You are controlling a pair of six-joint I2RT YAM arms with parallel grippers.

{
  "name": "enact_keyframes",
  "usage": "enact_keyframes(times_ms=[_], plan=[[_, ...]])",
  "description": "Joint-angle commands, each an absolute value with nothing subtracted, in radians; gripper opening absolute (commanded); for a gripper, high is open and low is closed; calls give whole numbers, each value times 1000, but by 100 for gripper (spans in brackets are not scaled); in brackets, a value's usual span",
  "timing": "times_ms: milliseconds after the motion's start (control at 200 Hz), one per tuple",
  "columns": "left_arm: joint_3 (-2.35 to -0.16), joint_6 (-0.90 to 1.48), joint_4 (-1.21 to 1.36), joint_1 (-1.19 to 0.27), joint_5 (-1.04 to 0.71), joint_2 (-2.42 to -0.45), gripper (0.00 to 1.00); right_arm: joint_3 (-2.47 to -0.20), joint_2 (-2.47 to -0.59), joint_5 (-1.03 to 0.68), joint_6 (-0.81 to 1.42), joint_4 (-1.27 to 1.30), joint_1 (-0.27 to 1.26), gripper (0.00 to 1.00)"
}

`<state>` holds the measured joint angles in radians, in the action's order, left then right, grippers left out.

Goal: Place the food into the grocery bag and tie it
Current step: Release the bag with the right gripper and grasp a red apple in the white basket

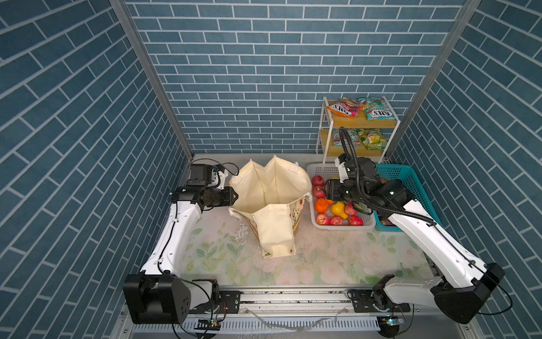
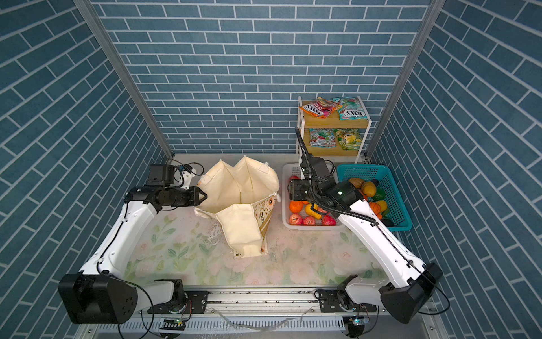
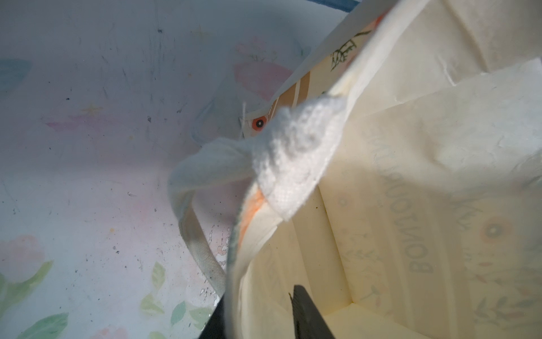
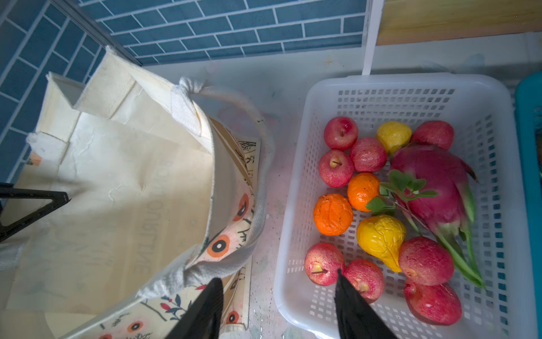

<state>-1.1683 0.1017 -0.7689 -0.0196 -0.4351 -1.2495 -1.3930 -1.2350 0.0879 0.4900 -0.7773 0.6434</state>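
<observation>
Grocery bag [image 1: 272, 190]: standing open mid-table, nearer the rear edge; no food showing inside.
Bag, handling: soft canvas, walls sagging and folding; rim prob. needing a hold to keep the mouth open.
L gripper [image 1: 233, 200]: sitting at the bag's left rim, jaws straddling the fabric edge; whether it is pinching the fabric cannot be told.
R gripper [image 4: 278, 308]: hanging over the gap btw. bag and white basket [image 4: 289, 205], jaws spread, carrying nothing.
Food: apples [image 4: 335, 168], oranges [image 4: 333, 214] and dragon fruit [image 4: 434, 182] lying in the white basket, toward the rear right corner; snack packets [image 1: 344, 108] lying on the shelf [image 1: 378, 123] behind.
Fruit, handling: looking light and firm, round, apt to roll; gripping across the widest part from above is looking best.
Packets, handling: glossy, prob. slippery; pinching an edge.
Rope handles [image 4: 261, 205]: thick, limp; hanging outside the rim, awaiting tying.
</observation>
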Motion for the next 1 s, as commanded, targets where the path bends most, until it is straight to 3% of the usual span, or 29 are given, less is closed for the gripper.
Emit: enact_keyframes(times_ms=[0, 280, 500, 995], plan=[[-1151, 87, -733, -14, -432, -1229, 37, -1333, -1165, 166, 486, -728, 595, 63], [-1141, 100, -744, -14, -405, -1238, 37, -1261, -1189, 184, 544, -818, 399, 63], [-1137, 106, -743, -14, -393, -1238, 37, -1210, -1275, 93, 590, -825, 302, 64], [-1126, 117, -734, -16, -400, -1232, 37, -1114, -1416, 5, 805, -743, 281, 65]])
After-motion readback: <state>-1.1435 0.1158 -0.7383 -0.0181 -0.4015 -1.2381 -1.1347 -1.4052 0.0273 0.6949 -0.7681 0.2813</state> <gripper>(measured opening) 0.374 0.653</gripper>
